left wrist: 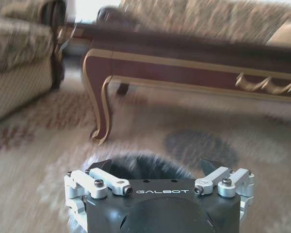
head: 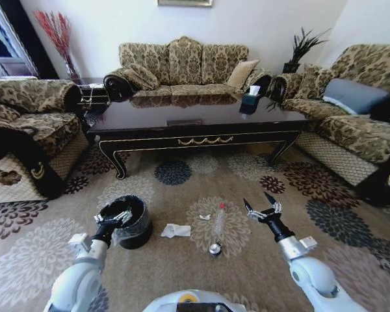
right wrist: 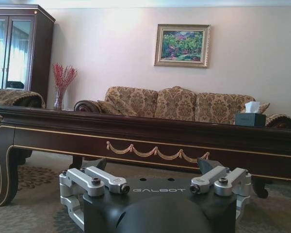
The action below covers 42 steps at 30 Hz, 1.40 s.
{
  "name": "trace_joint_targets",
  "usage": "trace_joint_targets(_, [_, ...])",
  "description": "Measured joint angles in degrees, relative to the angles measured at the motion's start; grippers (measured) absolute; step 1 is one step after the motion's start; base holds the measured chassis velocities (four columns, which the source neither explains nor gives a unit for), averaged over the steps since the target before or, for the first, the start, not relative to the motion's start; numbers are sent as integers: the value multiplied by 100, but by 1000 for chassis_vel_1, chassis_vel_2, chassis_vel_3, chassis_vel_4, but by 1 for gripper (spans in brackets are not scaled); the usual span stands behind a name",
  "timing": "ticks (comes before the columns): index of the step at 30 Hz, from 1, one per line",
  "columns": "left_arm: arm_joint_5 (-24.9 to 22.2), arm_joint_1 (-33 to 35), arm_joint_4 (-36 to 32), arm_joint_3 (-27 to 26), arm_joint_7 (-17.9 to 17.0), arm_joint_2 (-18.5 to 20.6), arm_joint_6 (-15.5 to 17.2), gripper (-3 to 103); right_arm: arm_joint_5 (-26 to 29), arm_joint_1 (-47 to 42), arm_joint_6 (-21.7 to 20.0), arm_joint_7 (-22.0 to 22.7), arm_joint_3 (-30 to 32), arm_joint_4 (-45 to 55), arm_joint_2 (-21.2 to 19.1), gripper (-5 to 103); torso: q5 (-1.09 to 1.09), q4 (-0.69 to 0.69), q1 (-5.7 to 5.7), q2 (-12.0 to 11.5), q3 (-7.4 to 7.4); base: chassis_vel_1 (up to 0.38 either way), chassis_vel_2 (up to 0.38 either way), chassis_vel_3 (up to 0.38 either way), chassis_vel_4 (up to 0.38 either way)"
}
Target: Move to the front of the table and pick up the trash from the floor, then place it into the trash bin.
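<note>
The dark glossy table (head: 195, 123) stands ahead on the flowered carpet floor (head: 45, 250). In front of it lies the trash: a crumpled white tissue (head: 175, 230), a clear bottle (head: 219, 219) with a red cap, a tiny white scrap (head: 205, 217) and a small round dark object (head: 214, 249). The black trash bin (head: 135, 224) sits to the left of the tissue. My left gripper (head: 115, 218) hangs open over the bin's near rim, with nothing in it. My right gripper (head: 261, 209) is open and empty, in the air to the right of the bottle. In the wrist views the left gripper (left wrist: 157, 165) is above the bin (left wrist: 145, 170), and the right gripper (right wrist: 153, 165) faces the table (right wrist: 145, 136).
Patterned sofas ring the table: one behind (head: 182, 65), one on the left (head: 26, 123), one on the right (head: 357, 110). A tissue box (head: 250, 101) stands on the table. The table's curved legs (head: 119, 166) rest on the carpet.
</note>
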Motion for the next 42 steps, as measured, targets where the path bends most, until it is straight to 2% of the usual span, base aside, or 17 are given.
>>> trace_joint_targets(4, [-883,-199,68,75,-666,203,1023,100,-33,-84,17,-6,8,11,13,100,2,0,0,0,0,0,0,0,0])
trace_joint_targets(5, [-883,-199,68,75,-666,203,1023,100,-33,-84,17,-6,8,11,13,100,2,0,0,0,0,0,0,0,0])
trace_joint_targets(8, [-1377,-331,-10,124,-1364,258,1718,100,-64,-125,24,-13,11,17,41,100,2,0,0,0,0,0,0,0,0])
trace_joint_targets(9, [-1377,-331,-10,124,-1364,258,1718,100,-64,-125,24,-13,11,17,41,100,2,0,0,0,0,0,0,0,0])
trace_joint_targets(11, [-1809,-350,-177,64,-1777,255,2006,100,-76,-137,24,-16,7,18,68,100,2,1,0,0,0,0,0,0,0])
trace_joint_targets(12, [-1993,-351,-265,6,-1982,243,2050,100,-93,-147,24,-22,-2,15,87,100,3,0,0,0,0,0,0,0,0])
trace_joint_targets(19, [-1979,-357,-151,-111,-2239,236,2093,100,-171,-151,63,-47,-84,-80,156,100,3,1,0,0,0,0,0,0,0])
trace_joint_targets(25, [-2218,-603,517,-335,-2342,364,2076,100,-220,-89,73,-58,-186,-131,163,100,2,1,0,0,0,0,0,0,0])
trace_joint_targets(30, [-2305,-753,907,-375,-2111,506,2045,100,-254,-67,77,-64,-234,-171,155,100,2,1,0,0,0,0,0,0,0])
trace_joint_targets(35, [-2297,-955,1247,-176,-1733,633,1736,100,-286,-77,82,-70,-258,-180,146,100,2,0,0,0,1,0,0,0,0])
trace_joint_targets(42, [-2205,-1079,1474,53,-1625,666,1640,100,-298,-111,89,-90,-256,-177,143,100,2,1,0,0,1,0,0,0,0])
